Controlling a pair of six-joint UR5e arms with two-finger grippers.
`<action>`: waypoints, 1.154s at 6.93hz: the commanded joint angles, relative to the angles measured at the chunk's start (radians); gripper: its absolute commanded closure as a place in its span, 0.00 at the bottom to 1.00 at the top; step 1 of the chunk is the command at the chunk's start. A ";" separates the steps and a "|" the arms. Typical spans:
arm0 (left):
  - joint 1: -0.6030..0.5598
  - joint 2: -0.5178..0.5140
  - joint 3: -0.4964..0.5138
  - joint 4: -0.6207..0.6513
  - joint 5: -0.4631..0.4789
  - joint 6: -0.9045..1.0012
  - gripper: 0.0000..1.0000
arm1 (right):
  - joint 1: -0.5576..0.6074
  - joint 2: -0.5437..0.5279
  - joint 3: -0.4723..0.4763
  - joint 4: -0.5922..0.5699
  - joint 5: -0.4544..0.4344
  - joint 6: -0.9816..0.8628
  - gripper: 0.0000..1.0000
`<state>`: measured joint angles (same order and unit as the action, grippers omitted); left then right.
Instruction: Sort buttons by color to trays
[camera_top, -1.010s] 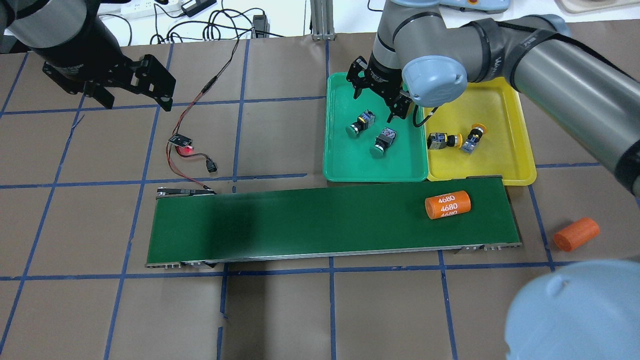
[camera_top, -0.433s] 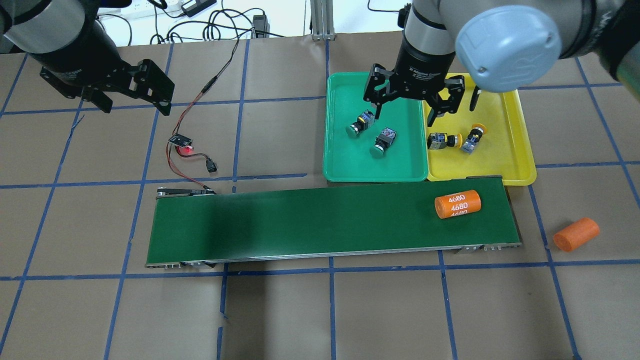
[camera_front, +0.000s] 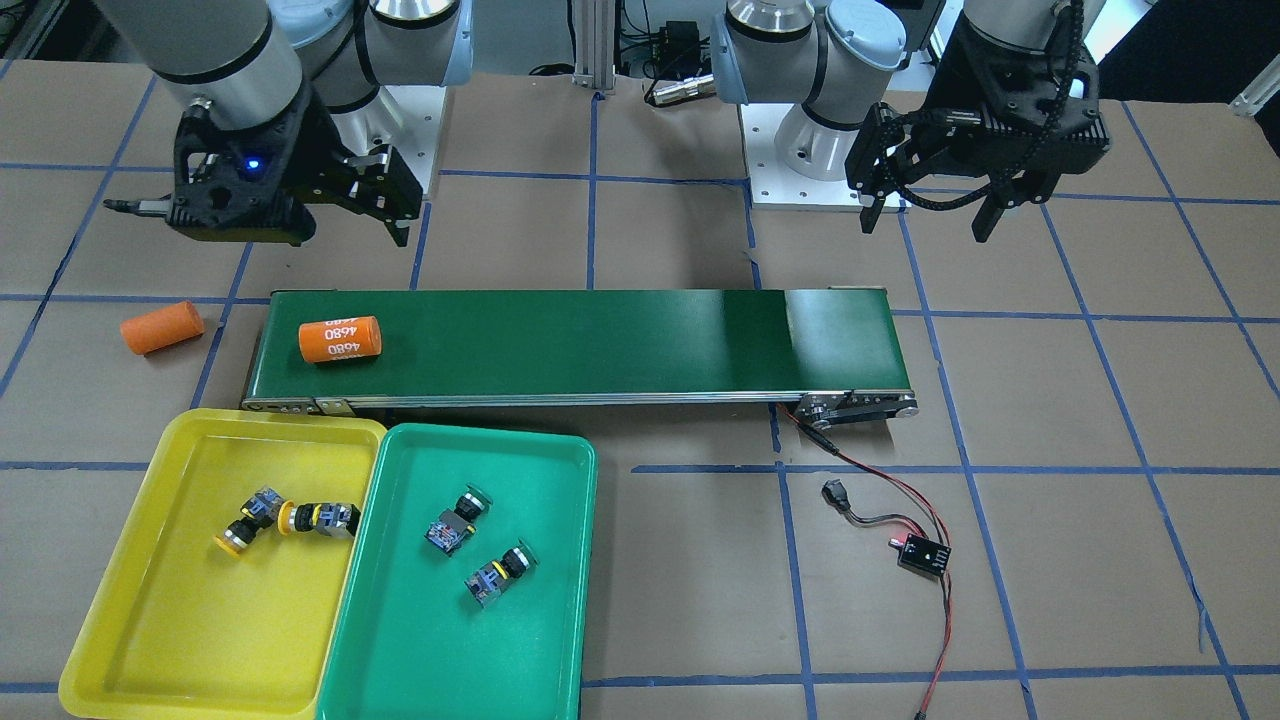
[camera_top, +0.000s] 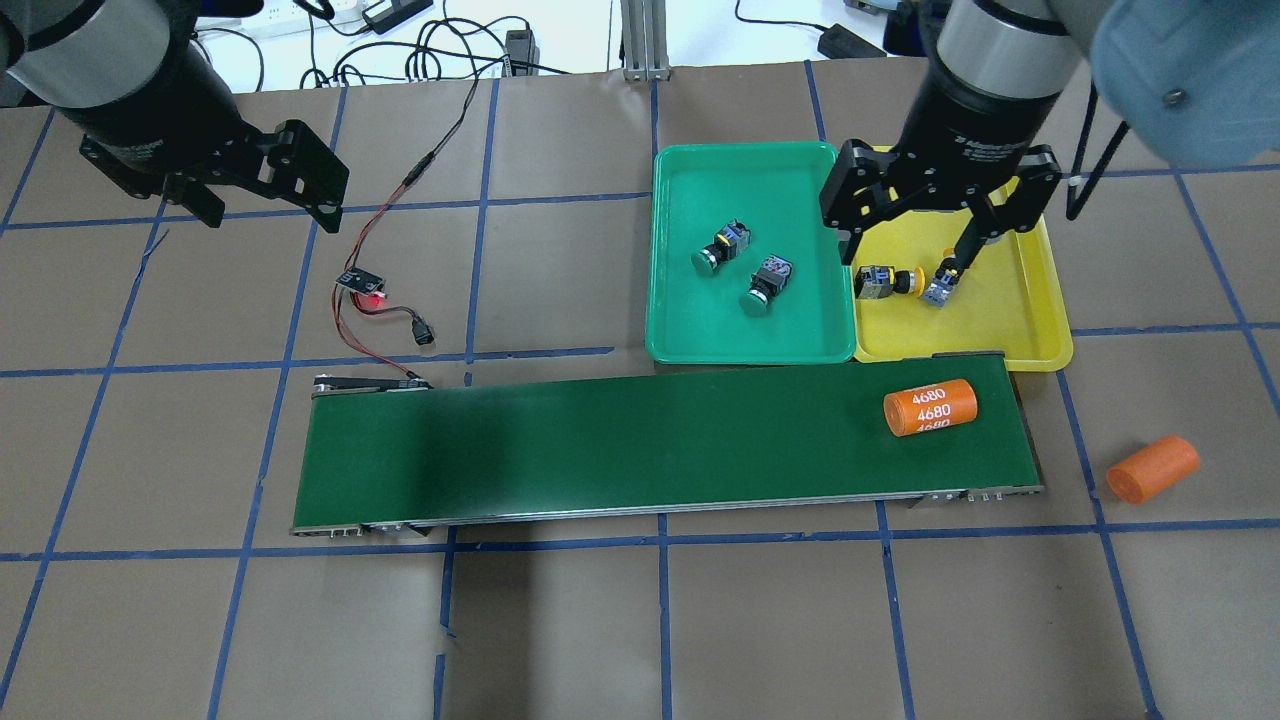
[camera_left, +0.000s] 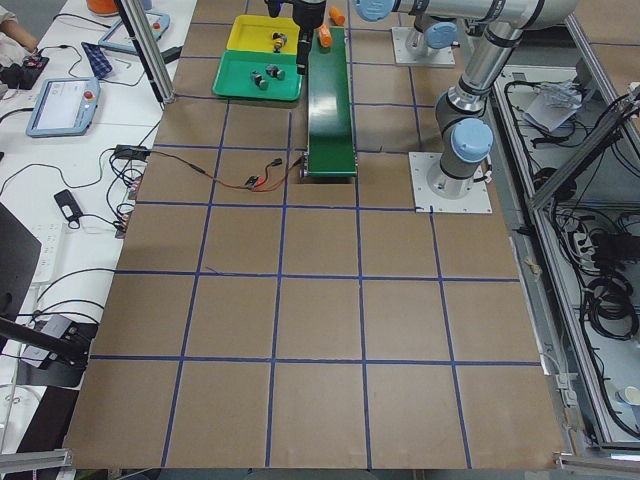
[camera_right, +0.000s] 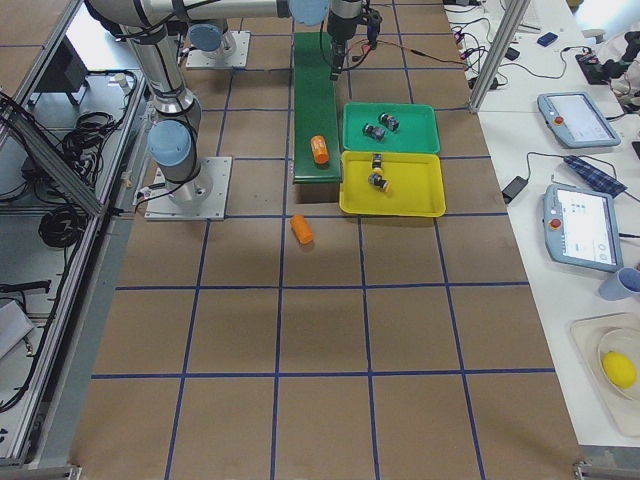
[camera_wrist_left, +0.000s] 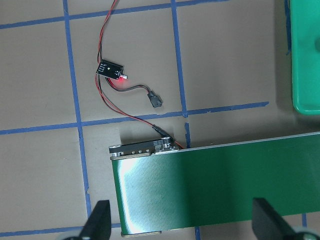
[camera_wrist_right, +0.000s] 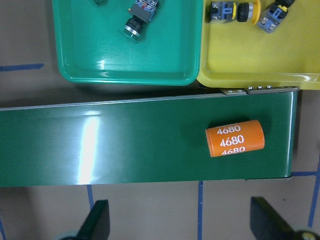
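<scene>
Two green-capped buttons (camera_top: 722, 247) (camera_top: 768, 283) lie on their sides in the green tray (camera_top: 680, 330). Two yellow-capped buttons (camera_top: 885, 281) (camera_top: 945, 280) lie in the yellow tray (camera_top: 1010, 320) beside it. My right gripper (camera_top: 910, 248) hangs open and empty above the yellow tray's left part, over the yellow buttons. In the right wrist view its fingertips (camera_wrist_right: 97, 222) frame the belt, with both trays at the top. My left gripper (camera_top: 275, 208) is open and empty at the far left, high over the table.
A long dark-green conveyor belt (camera_top: 600, 440) lies in front of the trays. An orange cylinder (camera_top: 930, 407) rests near its right end. A second orange cylinder (camera_top: 1152, 468) lies on the table to the right. A small sensor board (camera_top: 362, 283) with red wires lies left of the trays.
My right gripper has swung from above the green tray to above the yellow tray, still open. The orange cylinder on the belt has moved right. The left arm has barely moved.
</scene>
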<state>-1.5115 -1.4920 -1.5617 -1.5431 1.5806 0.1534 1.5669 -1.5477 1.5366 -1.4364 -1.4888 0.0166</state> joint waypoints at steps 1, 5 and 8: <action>0.001 -0.004 0.006 0.000 -0.004 0.000 0.00 | -0.056 -0.028 0.020 0.005 -0.042 -0.052 0.00; 0.002 -0.011 0.026 -0.035 -0.010 -0.005 0.00 | -0.051 -0.066 0.066 -0.038 -0.067 -0.030 0.00; 0.001 -0.013 0.029 -0.041 -0.008 -0.003 0.00 | -0.047 -0.065 0.066 -0.039 -0.067 -0.033 0.00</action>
<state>-1.5109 -1.5039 -1.5333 -1.5832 1.5744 0.1493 1.5192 -1.6123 1.6029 -1.4743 -1.5553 -0.0163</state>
